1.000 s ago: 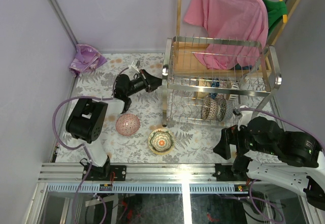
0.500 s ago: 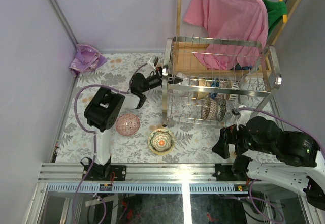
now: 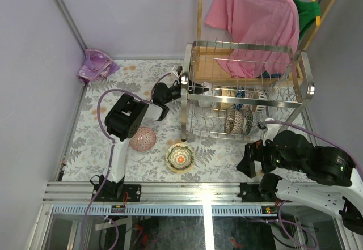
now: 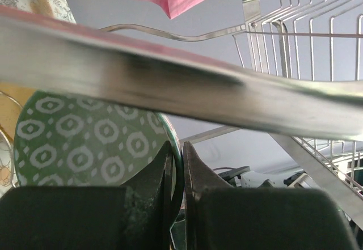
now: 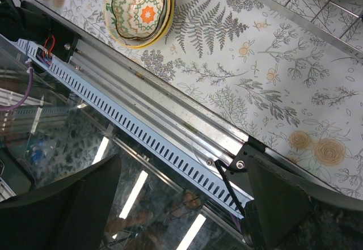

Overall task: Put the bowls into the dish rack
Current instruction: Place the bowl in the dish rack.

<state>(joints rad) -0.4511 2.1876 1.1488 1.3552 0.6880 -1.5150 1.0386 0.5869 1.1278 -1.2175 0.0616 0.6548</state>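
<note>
Green glaze with white ringed dots sits between your left jaws. They are pressed together on the rim of a green bowl, one black finger on each face of its wall. A blurred steel bar crosses the wrist view just above that bowl.

From the top camera, your left arm reaches to the left end of the dish rack, below its upper tier. You cannot tell from these views whether the bowl rests on the wires.

The rack is shiny steel wire in two tiers, with tubular chrome corner posts and rows of upright prongs. It stands on the right half of the tabletop. Two patterned bowls stand on edge in its lower tier.

Your right jaws are spread wide and hold nothing. They hang over the near edge of the tabletop, beside the right base.

A pink bowl and a yellow-rimmed bowl with an orange centre sit on the fern-printed tabletop, in front of the rack's left end. A pink shirt hangs behind the rack, and a purple cloth lies in the far left corner.
</note>
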